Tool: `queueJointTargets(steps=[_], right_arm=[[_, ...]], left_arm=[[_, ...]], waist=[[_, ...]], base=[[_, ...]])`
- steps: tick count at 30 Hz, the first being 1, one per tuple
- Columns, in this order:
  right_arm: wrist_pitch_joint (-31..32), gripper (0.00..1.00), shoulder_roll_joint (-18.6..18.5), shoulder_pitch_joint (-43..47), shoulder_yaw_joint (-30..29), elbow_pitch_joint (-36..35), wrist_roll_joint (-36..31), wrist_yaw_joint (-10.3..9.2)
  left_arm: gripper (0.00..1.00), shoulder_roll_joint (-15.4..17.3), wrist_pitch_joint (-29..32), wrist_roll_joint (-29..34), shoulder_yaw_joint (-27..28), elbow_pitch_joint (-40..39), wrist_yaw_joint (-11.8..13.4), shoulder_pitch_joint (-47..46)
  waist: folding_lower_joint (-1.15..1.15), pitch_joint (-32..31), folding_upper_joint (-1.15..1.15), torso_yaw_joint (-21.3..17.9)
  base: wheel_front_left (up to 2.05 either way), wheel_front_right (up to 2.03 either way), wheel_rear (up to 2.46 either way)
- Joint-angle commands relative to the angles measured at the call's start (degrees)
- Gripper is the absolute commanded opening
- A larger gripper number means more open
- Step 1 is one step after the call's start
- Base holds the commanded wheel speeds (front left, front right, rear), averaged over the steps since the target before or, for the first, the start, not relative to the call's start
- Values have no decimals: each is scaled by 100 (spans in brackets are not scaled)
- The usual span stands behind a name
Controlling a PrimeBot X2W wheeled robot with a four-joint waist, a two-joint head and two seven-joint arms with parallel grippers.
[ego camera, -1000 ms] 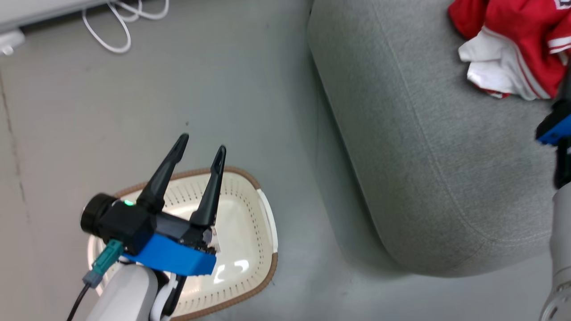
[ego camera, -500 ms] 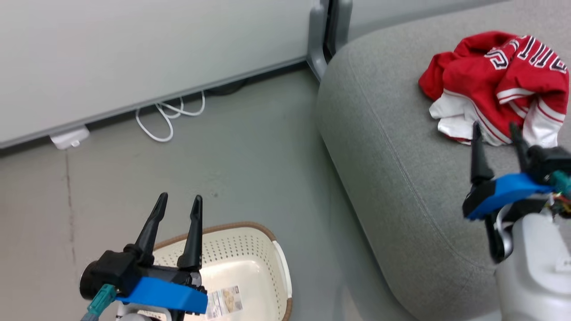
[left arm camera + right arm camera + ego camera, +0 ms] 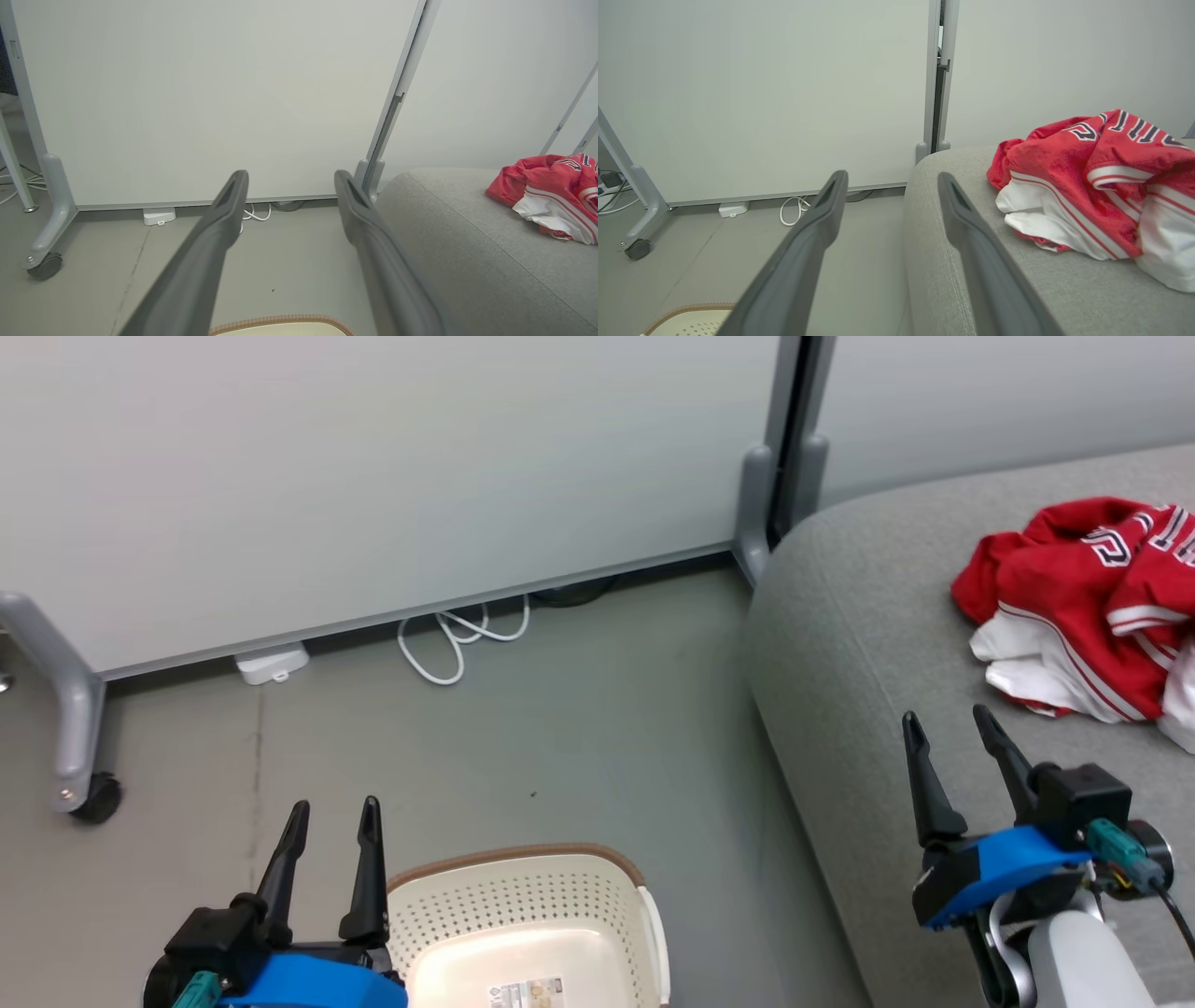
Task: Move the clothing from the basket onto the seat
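The clothing (image 3: 1088, 607) lies crumpled on the grey seat (image 3: 859, 644) at the right: red fabric with lettering over red and white striped fabric. It also lies on the seat in the left wrist view (image 3: 551, 196) and the right wrist view (image 3: 1092, 186). The cream basket (image 3: 523, 924) stands on the floor at the bottom centre, with only a label showing inside. My left gripper (image 3: 334, 807) is open beside the basket's left rim, holding nothing. My right gripper (image 3: 945, 717) is open above the seat's front part, short of the clothing, holding nothing.
A pale partition panel (image 3: 373, 476) on grey legs with a caster (image 3: 93, 798) stands behind the floor. A white cable (image 3: 457, 639) and a white adapter (image 3: 271, 663) lie at its foot. The seat's rounded edge (image 3: 775, 709) runs to the right of the basket.
The head camera has tilted up, so the basket dropped to the bottom edge and the panel came into view. Both grippers stay open, now upright at the lower corners. The clothing lies unchanged on the seat.
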Motion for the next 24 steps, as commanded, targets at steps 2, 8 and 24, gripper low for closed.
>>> queueJointTargets(steps=[2, 8, 24], right_arm=[[41, 100, 34, 246, 2, -156, 65, 3], [119, 100, 55, 646, 11, -507, 235, 3], [53, 100, 57, 1071, 208, -672, 522, 3]], left_arm=[[100, -14, -26, 45, 92, 55, -43, 71], [100, -78, -21, 150, 273, 198, -42, 131], [100, -64, -22, 206, 424, 308, -35, 299]], waist=[[1, -163, 0, 228], [1, -254, 0, 541], [1, -355, 0, 851]], base=[[0, 0, 0], [0, 0, 0], [0, 0, 0]])
